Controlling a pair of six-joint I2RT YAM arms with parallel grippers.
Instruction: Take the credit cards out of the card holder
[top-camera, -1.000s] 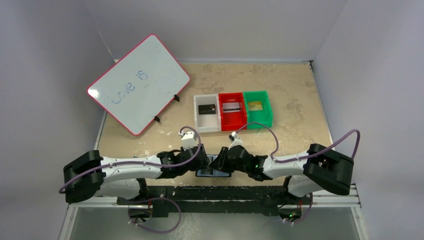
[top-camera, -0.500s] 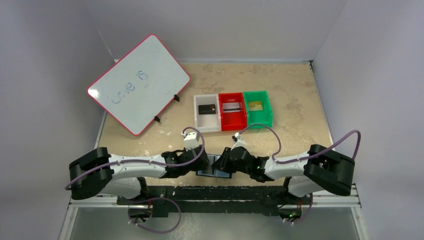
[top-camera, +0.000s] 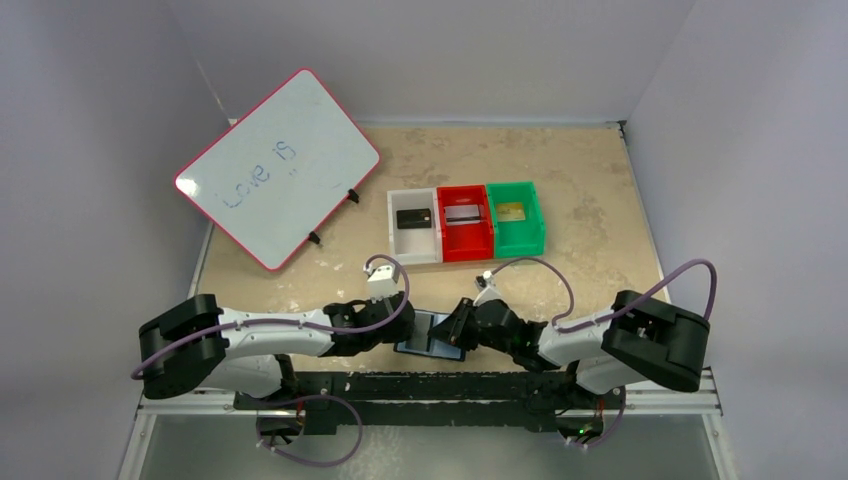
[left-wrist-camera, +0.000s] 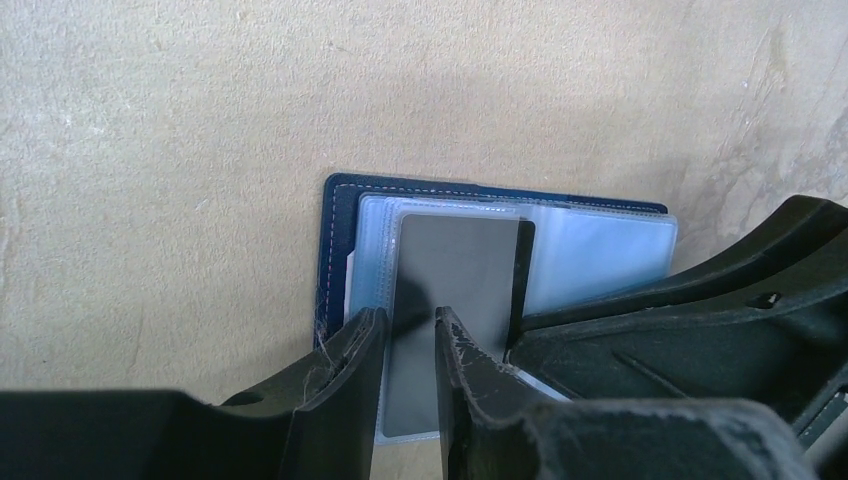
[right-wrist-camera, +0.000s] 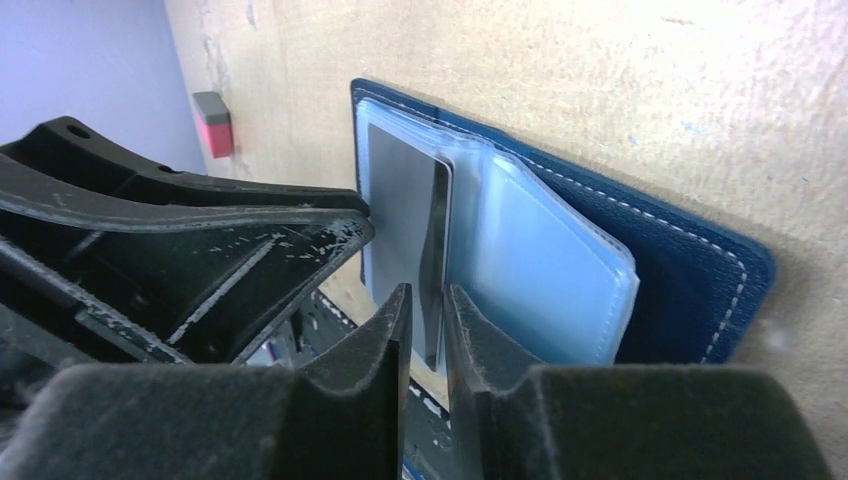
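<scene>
The navy card holder lies open near the table's front edge, between my two grippers. Its light blue pockets face up. A grey card with a dark edge sticks partly out of a pocket; it also shows in the right wrist view. My left gripper rests over the holder's left part, jaws a narrow gap apart with nothing between them. My right gripper is slightly open at the card's dark edge. A black card, a silver card and a gold card lie in the bins.
The white bin, red bin and green bin stand in a row behind the holder. A pink-framed whiteboard leans at the back left. A small red and grey block shows in the right wrist view.
My right gripper has drawn a little to the right and toward the front edge. The holder has turned slightly. My left gripper shifted slightly a second ago and has held since.
</scene>
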